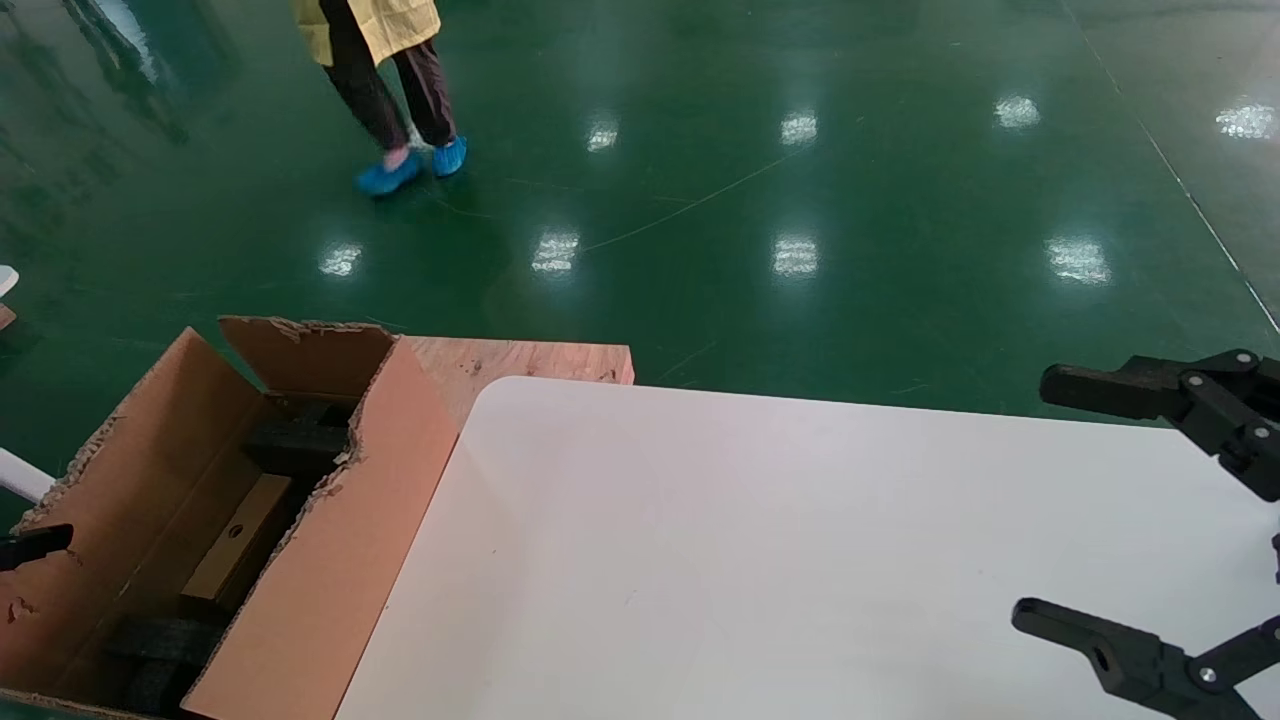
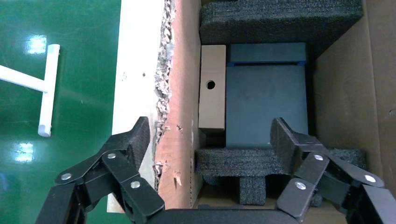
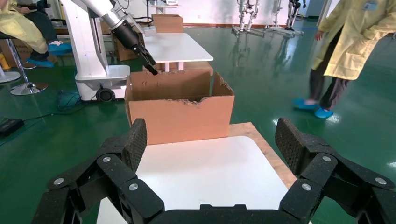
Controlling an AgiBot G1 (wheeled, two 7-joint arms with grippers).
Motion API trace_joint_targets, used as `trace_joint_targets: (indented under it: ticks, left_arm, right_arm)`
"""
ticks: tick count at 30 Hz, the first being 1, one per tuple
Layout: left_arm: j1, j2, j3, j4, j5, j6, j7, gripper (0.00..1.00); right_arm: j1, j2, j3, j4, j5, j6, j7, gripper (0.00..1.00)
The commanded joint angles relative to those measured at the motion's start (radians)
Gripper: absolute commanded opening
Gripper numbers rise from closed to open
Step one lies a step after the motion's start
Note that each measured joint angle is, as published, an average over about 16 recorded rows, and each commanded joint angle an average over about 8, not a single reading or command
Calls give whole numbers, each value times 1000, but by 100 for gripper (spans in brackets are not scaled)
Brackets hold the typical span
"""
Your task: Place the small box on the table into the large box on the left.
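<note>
Inside the large box (image 2: 184, 93), the small box (image 2: 212, 88) stands on edge beside dark foam (image 2: 280, 21), light, stiff, best pinched across its thin faces; left gripper (image 2: 212, 140) spread wide, empty.

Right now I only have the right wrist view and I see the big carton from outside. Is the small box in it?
Observer: Yes. The left wrist view shows the small box standing on edge inside the large box, against one wall.
Operator: What's beside it?
Observer: A dark blue-grey slab, with dark foam pieces at both ends.
Operator: And the left gripper?
Observer: The left gripper is open and empty, straddling the torn wall, with one finger outside and one over the foam.
</note>
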Motion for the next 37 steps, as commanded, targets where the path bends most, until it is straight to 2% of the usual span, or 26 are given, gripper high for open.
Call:
trace_joint_targets:
  ticks: [1, 6, 13, 20, 28, 37]
  left_arm:
    - [2, -2, 3, -1, -4, -1, -1, 100]
    - [-33, 54, -50, -7, 56, 22, 39, 100]
    - [-158, 178, -168, -42, 199, 136, 68, 100]
    - [-234, 257, -230, -116, 194, 225, 44, 100]
    - [-205, 275, -275, -139, 162, 245, 47, 100]
    - [-60, 329, -423, -187, 108, 274, 77, 100]
  right_arm:
    - [0, 0, 0, 0, 0, 0, 0, 100]
    - [0, 0, 0, 0, 0, 0, 0, 100]
    - [0, 0, 0, 0, 0, 0, 0, 100]
    - [0, 0, 0, -1, 0, 0, 0, 100]
    - [0, 0, -1, -1, 0, 0, 0, 100]
    - [0, 0, -1, -1, 0, 0, -1, 100]
